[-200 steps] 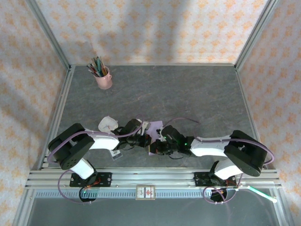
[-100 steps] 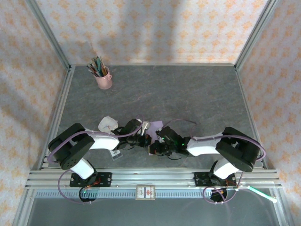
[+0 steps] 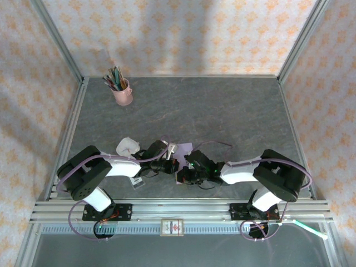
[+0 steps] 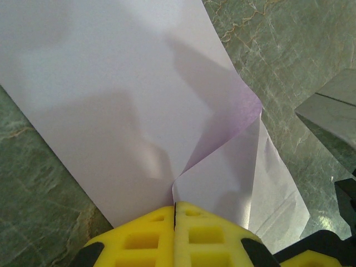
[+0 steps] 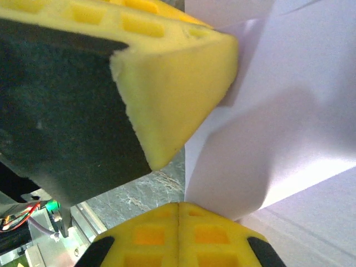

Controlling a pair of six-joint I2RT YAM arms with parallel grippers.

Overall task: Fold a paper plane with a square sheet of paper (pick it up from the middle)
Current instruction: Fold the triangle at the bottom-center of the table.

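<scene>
From above and behind me, the top camera looks down across the whole surface (image 3: 222,111). Both wrist cameras sit close over the sheet (image 4: 100,83) by the near edge.

One pink cup (image 3: 123,94) of pens, too bunched to count. Nearer the arms than the cup: one square sheet of paper (image 3: 185,150), one crumpled white lump (image 3: 127,146), and two grippers, the left gripper (image 4: 174,218) and the right gripper (image 5: 178,216).

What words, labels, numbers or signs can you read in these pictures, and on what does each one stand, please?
No text here can be read.
The small label on the front rail: a red mark, lettering too small to read.
The white card: dark print, too small to read.
The square sheet of paper: no print on it.
</scene>
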